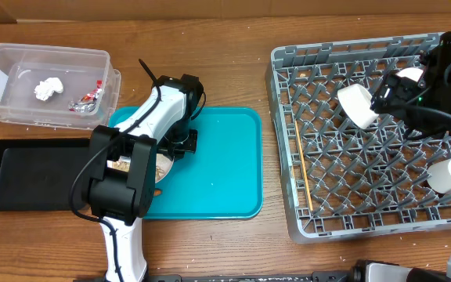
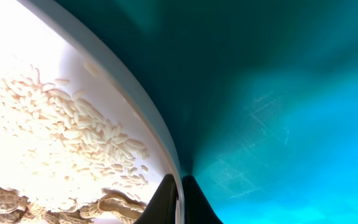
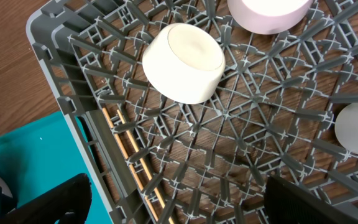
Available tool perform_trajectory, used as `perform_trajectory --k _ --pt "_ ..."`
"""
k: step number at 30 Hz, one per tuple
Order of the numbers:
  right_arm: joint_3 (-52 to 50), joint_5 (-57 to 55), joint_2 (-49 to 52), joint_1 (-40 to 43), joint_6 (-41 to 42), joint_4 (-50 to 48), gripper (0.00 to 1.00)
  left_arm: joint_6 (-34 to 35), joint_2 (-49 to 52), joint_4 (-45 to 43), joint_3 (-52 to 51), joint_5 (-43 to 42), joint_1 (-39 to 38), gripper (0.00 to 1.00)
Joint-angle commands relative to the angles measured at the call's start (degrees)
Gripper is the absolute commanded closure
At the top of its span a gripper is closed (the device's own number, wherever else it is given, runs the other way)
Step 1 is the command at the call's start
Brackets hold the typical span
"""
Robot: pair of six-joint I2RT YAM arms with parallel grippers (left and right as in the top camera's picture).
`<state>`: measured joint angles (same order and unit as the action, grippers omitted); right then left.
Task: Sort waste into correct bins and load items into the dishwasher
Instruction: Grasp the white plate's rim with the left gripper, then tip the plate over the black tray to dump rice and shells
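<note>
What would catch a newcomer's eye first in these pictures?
Probably the bright teal tray mid-table, where the left gripper pinches the rim of a white plate holding rice and nut-like bits. Next, the big grey dish rack on the right, with a white cup lying tipped among its pegs.

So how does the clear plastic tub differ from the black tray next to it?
The clear tub is see-through with tall walls; the black tray is opaque and shallow. The clear tub holds a crumpled tissue and a red-and-silver wrapper; the black tray shows no waste in its visible part. Both are rectangular and sit left of the teal tray.
</note>
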<state>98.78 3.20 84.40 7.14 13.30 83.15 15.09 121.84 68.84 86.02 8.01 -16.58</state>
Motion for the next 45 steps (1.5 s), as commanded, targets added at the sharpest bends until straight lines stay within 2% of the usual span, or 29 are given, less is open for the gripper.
perform_trajectory --k 1,6,16,32,40,45 --pt "-0.3 0.5 0.0 0.1 0.2 -0.3 0.09 0.4 1.4 0.3 1.3 1.5 0.4 0.96" --pt "-0.3 0.5 0.0 0.1 0.2 -0.3 0.09 0.4 1.4 3.9 5.4 1.7 0.4 0.96" --pt "-0.3 0.5 0.0 0.1 0.2 -0.3 0.09 5.8 1.2 13.2 14.3 4.2 0.4 0.96" --pt "-0.3 0.5 0.0 0.1 0.2 0.2 0.09 7.3 -10.9 18.7 14.7 2.6 1.3 0.96" --pt "-0.3 0.3 0.0 0.1 0.0 0.7 0.09 6.2 -18.0 21.5 14.6 2.4 6.3 0.96" --pt "-0.3 0.3 0.0 0.1 0.0 0.8 0.09 0.1 -20.2 21.1 14.6 -2.3 12.2 0.96"
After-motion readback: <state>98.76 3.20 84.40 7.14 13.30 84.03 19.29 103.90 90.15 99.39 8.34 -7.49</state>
